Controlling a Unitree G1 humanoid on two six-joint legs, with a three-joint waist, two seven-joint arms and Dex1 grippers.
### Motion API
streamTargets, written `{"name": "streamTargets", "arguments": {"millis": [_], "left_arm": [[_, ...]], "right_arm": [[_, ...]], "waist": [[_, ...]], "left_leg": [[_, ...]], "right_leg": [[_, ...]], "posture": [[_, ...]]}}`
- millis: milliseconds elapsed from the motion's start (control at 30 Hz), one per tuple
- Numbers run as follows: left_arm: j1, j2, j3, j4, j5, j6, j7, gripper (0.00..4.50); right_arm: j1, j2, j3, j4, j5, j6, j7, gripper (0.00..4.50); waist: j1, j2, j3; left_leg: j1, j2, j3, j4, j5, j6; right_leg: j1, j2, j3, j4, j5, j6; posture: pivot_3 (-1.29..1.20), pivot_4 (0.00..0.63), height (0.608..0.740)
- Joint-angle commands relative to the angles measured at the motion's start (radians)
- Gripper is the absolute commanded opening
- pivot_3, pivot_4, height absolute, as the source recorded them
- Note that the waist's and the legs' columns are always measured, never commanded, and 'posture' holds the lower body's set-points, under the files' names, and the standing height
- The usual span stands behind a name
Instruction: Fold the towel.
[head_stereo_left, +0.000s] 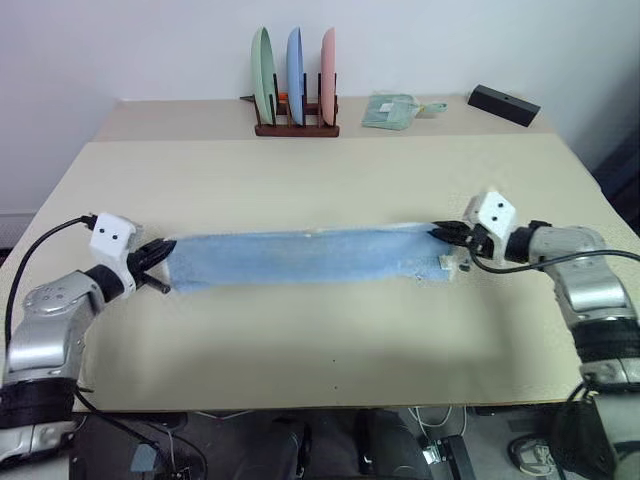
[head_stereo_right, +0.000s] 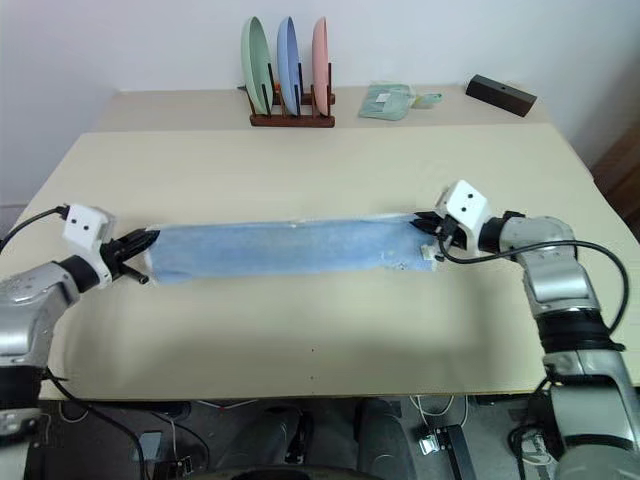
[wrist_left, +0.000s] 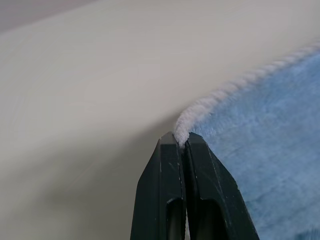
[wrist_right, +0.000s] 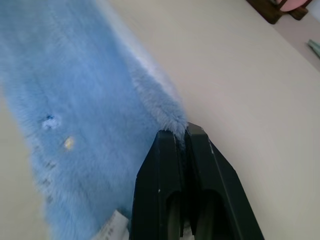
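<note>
Two pinches here: the left gripper (wrist_left: 182, 142) is clamped on the towel's (head_stereo_left: 300, 258) whitish corner edging, the right gripper (wrist_right: 182, 131) clamped on the opposite corner, and the blue towel stretches between them across the table (head_stereo_left: 300, 180).

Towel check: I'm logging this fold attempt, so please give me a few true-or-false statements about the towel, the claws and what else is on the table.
1. The towel is stretched in a long strip between the two claws. True.
2. The left claw is open and clear of the towel. False: it is shut on the towel's whitish edging.
3. The right claw is shut on the towel's other end. True.
4. The plate rack holds three upright plates at the far side of the table. True.
5. The green cloth lies on top of the towel. False: it lies far off, beside the rack.
</note>
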Motion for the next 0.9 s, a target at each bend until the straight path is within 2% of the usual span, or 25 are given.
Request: {"name": "streamTargets", "arguments": {"millis": [33,133,200,233,300,433,467,567,633,700,767,800,900], "left_arm": [[-0.047,-0.004,-0.005,0.070,0.044,-0.032,0.045,0.00],[-0.072,-0.029,-0.011,0.098,0.031,-0.008,0.043,0.00],[-0.069,-0.033,-0.019,0.093,0.033,0.001,0.032,0.58],[-0.068,-0.035,-0.017,0.093,0.033,0.005,0.035,0.82],[-0.065,-0.039,-0.011,0.093,0.050,0.003,0.069,1.75],[-0.057,-0.052,0.024,0.061,0.064,-0.035,0.147,3.79],[-0.055,-0.064,0.046,0.037,0.048,-0.025,0.173,4.23],[-0.024,-0.086,0.077,-0.040,0.048,-0.023,0.228,4.23],[0.027,-0.098,0.094,-0.116,0.045,-0.010,0.249,4.23],[0.081,-0.100,0.100,-0.184,0.055,-0.020,0.258,4.31],[0.115,-0.106,0.112,-0.239,0.043,-0.028,0.259,4.31],[0.128,-0.104,0.106,-0.266,0.045,-0.046,0.247,4.31],[0.143,-0.100,0.073,-0.318,0.039,-0.060,0.200,4.31]], "right_arm": [[-0.061,0.010,0.010,0.077,-0.058,-0.038,-0.054,0.03],[-0.082,0.034,0.019,0.113,-0.074,-0.045,-0.076,0.03],[-0.082,0.038,0.021,0.113,-0.078,-0.046,-0.071,0.00],[-0.082,0.041,0.019,0.112,-0.078,-0.035,-0.072,0.30],[-0.080,0.043,0.008,0.098,-0.097,-0.030,-0.118,0.96],[-0.037,0.015,-0.030,0.007,-0.109,-0.010,-0.185,2.91],[-0.012,0.003,-0.057,-0.038,-0.092,0.023,-0.195,2.94],[0.073,-0.021,-0.140,-0.171,-0.041,0.133,-0.225,2.94],[0.150,-0.030,-0.234,-0.292,0.048,0.276,-0.229,2.94],[0.231,-0.036,-0.331,-0.414,0.160,0.445,-0.218,3.49],[0.314,-0.036,-0.408,-0.544,0.292,0.622,-0.201,4.25],[0.358,-0.029,-0.441,-0.609,0.361,0.711,-0.199,4.39],[0.415,0.007,-0.506,-0.708,0.499,0.906,-0.253,4.39]], "waist": [[-0.001,0.000,0.000],[-0.002,0.000,0.000],[-0.003,0.000,0.000],[-0.004,0.000,0.000],[-0.005,0.000,0.000],[-0.006,0.000,0.000],[-0.004,0.000,0.000],[0.002,0.000,0.000],[0.003,0.000,0.000],[0.003,0.000,0.000],[0.003,0.000,0.000],[0.004,0.000,0.000],[0.002,0.000,-0.001]], "left_leg": [[0.000,0.000,0.000,0.000,0.000,0.000],[0.000,0.000,0.000,0.000,0.000,0.000],[-0.001,0.000,0.000,0.000,0.000,0.000],[-0.001,0.000,0.000,0.000,0.000,0.000],[-0.001,0.000,0.000,0.001,0.000,0.000],[-0.001,0.000,0.000,0.001,0.000,0.000],[-0.002,0.000,0.000,0.001,0.000,0.000],[-0.002,0.000,-0.001,0.001,0.000,0.000],[-0.002,0.000,-0.001,0.002,0.000,0.000],[-0.002,0.000,-0.001,0.001,0.000,0.000],[-0.002,0.000,-0.001,0.001,0.000,0.000],[-0.002,0.000,-0.001,0.001,0.000,0.000],[-0.001,0.000,-0.001,0.001,0.000,0.000]], "right_leg": [[0.000,0.000,0.000,0.000,0.000,0.000],[-0.001,0.000,0.000,0.000,0.000,0.000],[-0.001,0.000,0.000,0.000,0.000,0.000],[-0.001,0.000,0.000,0.000,0.000,0.000],[-0.001,0.000,0.000,0.000,0.000,0.000],[-0.002,0.000,0.000,0.001,0.000,0.000],[-0.002,0.000,0.000,0.001,0.000,0.000],[-0.002,0.000,0.000,0.001,0.000,0.000],[-0.002,0.000,0.000,0.001,0.000,0.000],[-0.002,0.000,0.000,0.001,0.000,0.000],[-0.001,0.000,0.000,0.001,0.000,0.000],[-0.001,0.000,0.000,0.001,0.000,0.000],[0.000,0.000,0.000,0.001,0.000,0.000]], "posture": [[0.00,0.150,0.740],[0.00,0.150,0.740],[0.00,0.150,0.740],[0.00,0.150,0.740],[0.00,0.150,0.740],[0.00,0.150,0.740],[0.00,0.150,0.740],[0.00,0.150,0.740],[0.00,0.150,0.740],[0.00,0.150,0.740],[0.00,0.150,0.740],[0.00,0.150,0.740],[0.00,0.150,0.740]]}}
